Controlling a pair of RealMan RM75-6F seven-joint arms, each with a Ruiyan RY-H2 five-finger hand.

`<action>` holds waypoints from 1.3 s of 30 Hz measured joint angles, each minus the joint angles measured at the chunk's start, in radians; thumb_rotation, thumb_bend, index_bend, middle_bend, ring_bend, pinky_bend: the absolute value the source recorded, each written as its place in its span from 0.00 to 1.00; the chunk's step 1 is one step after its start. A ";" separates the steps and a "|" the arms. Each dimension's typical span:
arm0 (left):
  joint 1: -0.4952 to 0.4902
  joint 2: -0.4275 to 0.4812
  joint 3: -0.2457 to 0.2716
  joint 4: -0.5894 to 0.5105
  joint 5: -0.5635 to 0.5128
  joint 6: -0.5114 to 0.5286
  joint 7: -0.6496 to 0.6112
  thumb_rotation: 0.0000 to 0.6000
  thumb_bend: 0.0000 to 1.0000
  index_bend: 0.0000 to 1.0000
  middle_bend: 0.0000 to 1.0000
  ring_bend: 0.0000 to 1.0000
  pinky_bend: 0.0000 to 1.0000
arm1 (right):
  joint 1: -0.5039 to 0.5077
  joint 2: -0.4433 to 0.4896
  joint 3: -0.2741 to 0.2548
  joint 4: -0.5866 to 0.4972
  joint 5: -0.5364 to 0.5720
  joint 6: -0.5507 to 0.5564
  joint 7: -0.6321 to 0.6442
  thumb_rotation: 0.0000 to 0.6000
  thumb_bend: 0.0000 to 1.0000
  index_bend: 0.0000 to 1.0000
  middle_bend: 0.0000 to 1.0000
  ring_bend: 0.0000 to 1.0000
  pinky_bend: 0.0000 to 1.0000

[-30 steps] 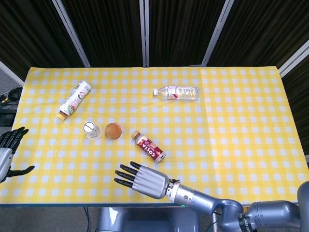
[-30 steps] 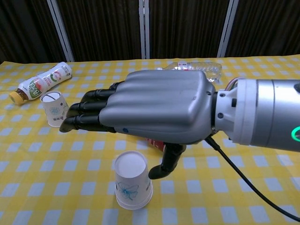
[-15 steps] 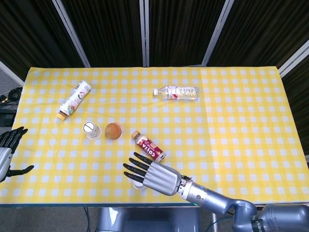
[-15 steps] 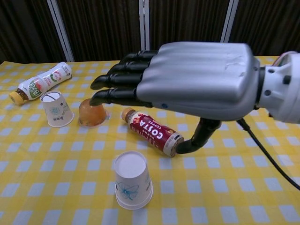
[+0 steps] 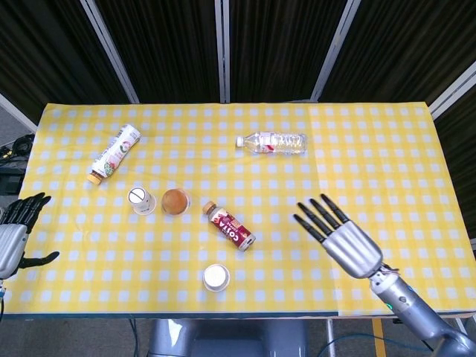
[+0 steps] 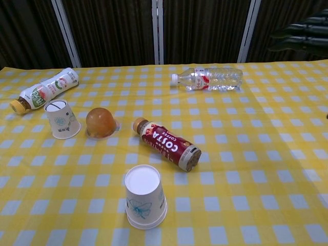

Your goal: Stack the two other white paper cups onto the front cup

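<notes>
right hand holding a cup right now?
No: the right hand is spread open over bare tablecloth, well right of the front cup.

Dark panels (image 5: 163, 44) with pale metal frames stand behind a table (image 5: 387, 149) covered in yellow-and-white checked cloth.

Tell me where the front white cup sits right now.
The front cup stands upside down near the table's front edge, left of centre in the head view, just in front of the Costa coffee bottle and apart from it.

Front cup (image 6: 145, 202) before Costa bottle (image 6: 166, 144); second cup (image 6: 62, 119) far left, beside jelly (image 6: 100, 123).
</notes>
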 measured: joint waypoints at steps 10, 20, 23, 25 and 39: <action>-0.147 -0.003 -0.067 -0.016 -0.020 -0.156 0.070 1.00 0.01 0.00 0.00 0.00 0.00 | -0.202 0.004 0.005 -0.098 0.236 0.127 0.161 1.00 0.00 0.00 0.00 0.00 0.00; -0.360 -0.136 -0.126 0.160 -0.026 -0.371 0.044 1.00 0.01 0.10 0.07 0.02 0.12 | -0.259 0.008 0.031 -0.118 0.267 0.148 0.162 1.00 0.00 0.00 0.00 0.00 0.00; -0.406 -0.186 -0.128 0.226 -0.023 -0.425 0.032 1.00 0.02 0.10 0.08 0.05 0.17 | -0.264 0.011 0.040 -0.115 0.266 0.150 0.167 1.00 0.00 0.00 0.00 0.00 0.00; -0.438 -0.220 -0.128 0.275 -0.029 -0.473 0.031 1.00 0.02 0.11 0.09 0.07 0.20 | -0.267 0.012 0.046 -0.115 0.267 0.149 0.173 1.00 0.00 0.00 0.00 0.00 0.00; -0.522 -0.376 -0.115 0.441 -0.144 -0.582 0.079 1.00 0.11 0.27 0.29 0.26 0.43 | -0.290 0.026 0.078 -0.124 0.277 0.120 0.188 1.00 0.00 0.00 0.00 0.00 0.00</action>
